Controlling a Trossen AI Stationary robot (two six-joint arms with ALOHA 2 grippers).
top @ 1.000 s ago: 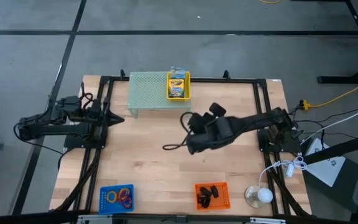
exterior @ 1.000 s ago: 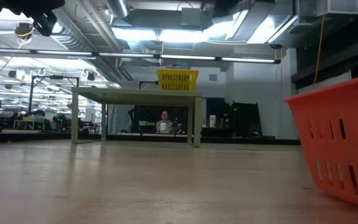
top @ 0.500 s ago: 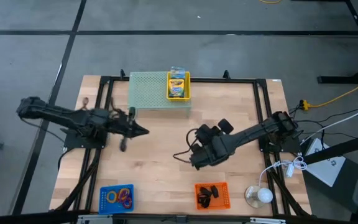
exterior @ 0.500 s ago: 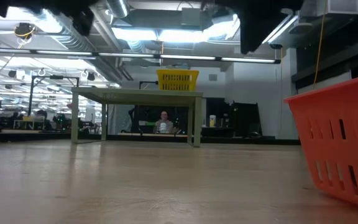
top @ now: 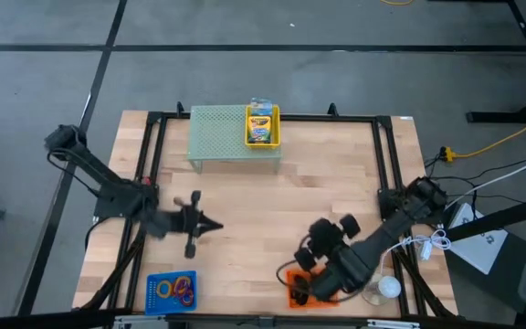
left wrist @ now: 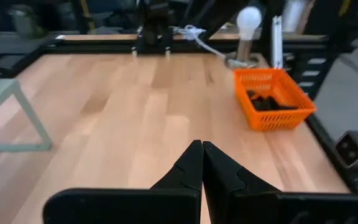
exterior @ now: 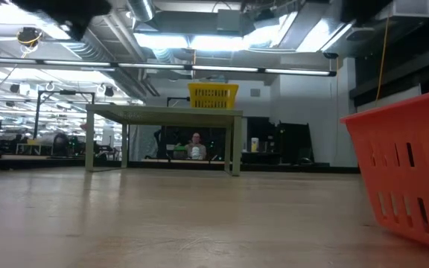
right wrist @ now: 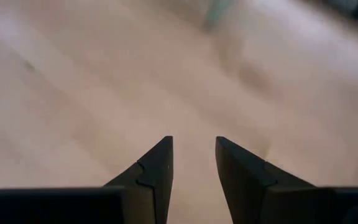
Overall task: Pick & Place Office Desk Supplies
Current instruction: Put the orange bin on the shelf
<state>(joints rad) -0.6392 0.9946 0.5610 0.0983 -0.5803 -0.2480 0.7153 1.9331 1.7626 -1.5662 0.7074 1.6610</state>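
— Two hands are working over our wooden worktop [top: 245,210]: our left hand [left wrist: 202,163] is hovering pinched closed and empty near the middle, and our right hand [right wrist: 193,163] is hanging half-open, empty, above the orange plastic basket [top: 327,281] of small black clips [left wrist: 267,104].

— So we are judging it a reach. Next we are needing to drop onto a clip and close.

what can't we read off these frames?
- Orange basket: high view, the right arm covers part of it, so the clips can't be counted.
- Right claw: right wrist view is motion-blurred; open with nothing between the fingers, but what lies below is unclear.
- Rings in the blue tray: high view, too small to count.
- Low view: orange basket cut off by the right edge, its contents hidden.
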